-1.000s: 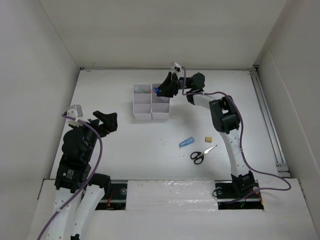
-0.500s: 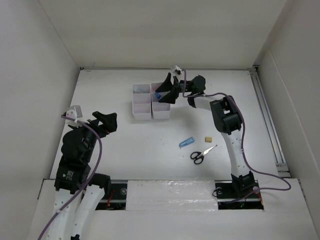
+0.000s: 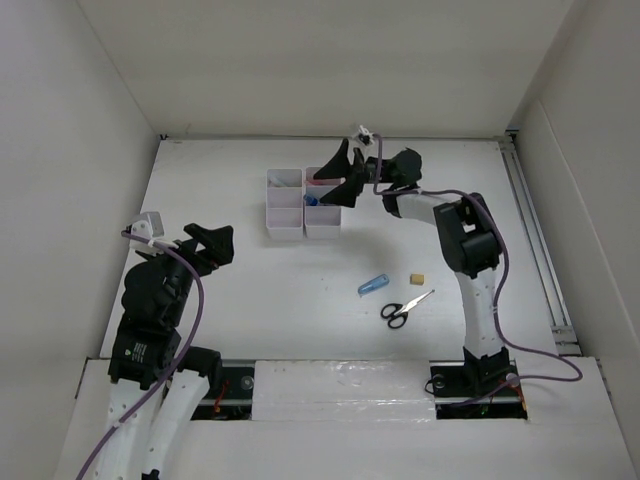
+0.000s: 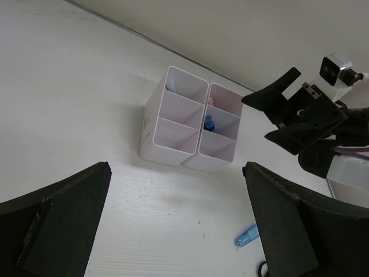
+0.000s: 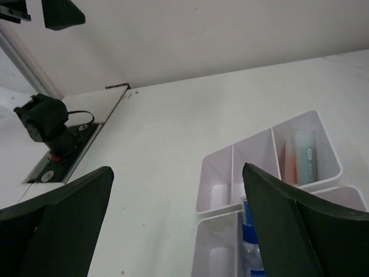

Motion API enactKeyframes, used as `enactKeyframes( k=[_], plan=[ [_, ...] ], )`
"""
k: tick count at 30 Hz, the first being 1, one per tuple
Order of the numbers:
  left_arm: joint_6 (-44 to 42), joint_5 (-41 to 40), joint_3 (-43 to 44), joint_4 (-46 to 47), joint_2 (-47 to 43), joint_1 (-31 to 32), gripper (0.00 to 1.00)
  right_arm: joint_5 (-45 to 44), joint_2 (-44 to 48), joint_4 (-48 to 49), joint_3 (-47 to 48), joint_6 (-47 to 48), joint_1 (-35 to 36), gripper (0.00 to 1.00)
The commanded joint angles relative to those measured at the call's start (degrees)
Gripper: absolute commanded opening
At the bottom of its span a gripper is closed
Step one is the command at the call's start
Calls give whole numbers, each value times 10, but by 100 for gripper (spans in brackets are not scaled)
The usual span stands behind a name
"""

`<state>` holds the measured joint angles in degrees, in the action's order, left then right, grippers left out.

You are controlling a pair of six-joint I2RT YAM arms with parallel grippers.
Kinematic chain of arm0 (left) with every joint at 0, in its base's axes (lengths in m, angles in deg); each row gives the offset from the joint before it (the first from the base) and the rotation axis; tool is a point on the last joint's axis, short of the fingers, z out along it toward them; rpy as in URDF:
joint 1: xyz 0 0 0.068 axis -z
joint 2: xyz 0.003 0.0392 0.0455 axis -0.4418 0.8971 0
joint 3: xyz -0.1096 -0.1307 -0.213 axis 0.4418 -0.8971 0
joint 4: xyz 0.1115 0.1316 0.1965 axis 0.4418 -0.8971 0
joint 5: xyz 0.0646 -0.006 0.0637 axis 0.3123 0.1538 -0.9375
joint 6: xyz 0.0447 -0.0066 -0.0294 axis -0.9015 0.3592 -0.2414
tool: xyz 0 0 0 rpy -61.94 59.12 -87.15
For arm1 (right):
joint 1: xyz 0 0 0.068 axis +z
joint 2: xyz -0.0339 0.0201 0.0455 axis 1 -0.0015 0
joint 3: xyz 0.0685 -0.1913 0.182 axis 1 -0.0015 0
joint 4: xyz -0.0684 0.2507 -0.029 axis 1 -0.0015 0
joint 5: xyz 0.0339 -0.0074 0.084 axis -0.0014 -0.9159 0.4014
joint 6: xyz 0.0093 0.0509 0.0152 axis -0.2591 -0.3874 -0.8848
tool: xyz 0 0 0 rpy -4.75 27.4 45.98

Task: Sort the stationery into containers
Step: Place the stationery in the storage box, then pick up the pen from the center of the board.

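Bottle sits in mid cell of trays near table's far edge; R gripper, jaws spread, shd lift straight up clear of rims; L gripper spread too.

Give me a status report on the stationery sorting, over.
Left gripper open, empty. Right gripper open, empty, by the trays. Bottle in a middle compartment. Highlighter, eraser, scissors loose on table, nothing crowding them.
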<state>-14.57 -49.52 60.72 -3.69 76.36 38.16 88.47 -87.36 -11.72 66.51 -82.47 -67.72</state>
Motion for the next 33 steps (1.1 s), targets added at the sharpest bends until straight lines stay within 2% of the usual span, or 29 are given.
enactKeyframes(
  k=[1,4,5,6,7,8,9,10,11,13,15,16,18,19,20,22,23,26,29,31,32,33],
  plan=[
    [-10,0,-4,27,-4,2,100,-40,78,190,-47,6,5,100],
    [-5,-7,-4,27,-4,2,100,-115,133,136,-138,38,-10,100],
    [-5,-7,-4,27,-4,2,100,-190,194,27,-202,111,-15,100],
    [-5,-7,-4,27,1,2,100,-261,235,-72,-203,166,-15,100],
    [-5,-2,-4,27,1,2,100,-347,279,-184,-248,227,-1,100],
    [-5,-2,-4,27,7,2,100,-466,363,-291,-258,347,22,100],
    [-5,4,-4,27,13,2,100,-780,395,-449,-258,372,55,100],
    [-5,4,-4,27,13,2,100,-907,416,-490,-265,378,125,100],
    [-10,13,-4,27,18,2,100,-987,433,-515,-274,378,147,100],
    [-18,48,-4,40,18,2,100,-1091,492,-556,-314,341,173,100],
    [-35,91,-16,58,18,2,100,-1068,564,-578,-349,297,178,100],
    [-42,153,-16,82,18,2,100,-1060,589,-578,-369,283,178,100],
    [-48,224,-23,110,41,2,100,-1050,643,-611,-397,265,164,100],
    [-39,261,-28,126,78,2,100,-1063,695,-641,-402,235,164,100],
    [-22,329,-28,170,101,2,100,-1117,719,-715,-403,215,171,100],
    [35,388,-46,232,144,2,100,-1179,791,-797,-381,155,178,100],
    [51,426,-57,304,182,7,100,-1213,814,-863,-374,139,178,100],
    [68,443,-64,353,236,7,100,-1208,904,-912,-358,135,185,100],
    [62,403,-52,345,242,19,100,-1159,954,-930,-358,144,185,100],
    [34,342,-32,316,273,78,100,-1137,961,-943,-370,144,190,100],
    [20,297,12,288,293,117,100,-1137,966,-943,-375,144,190,100],
    [8,231,35,242,334,230,100,-1130,966,-949,-375,144,190,100]
  ],
)
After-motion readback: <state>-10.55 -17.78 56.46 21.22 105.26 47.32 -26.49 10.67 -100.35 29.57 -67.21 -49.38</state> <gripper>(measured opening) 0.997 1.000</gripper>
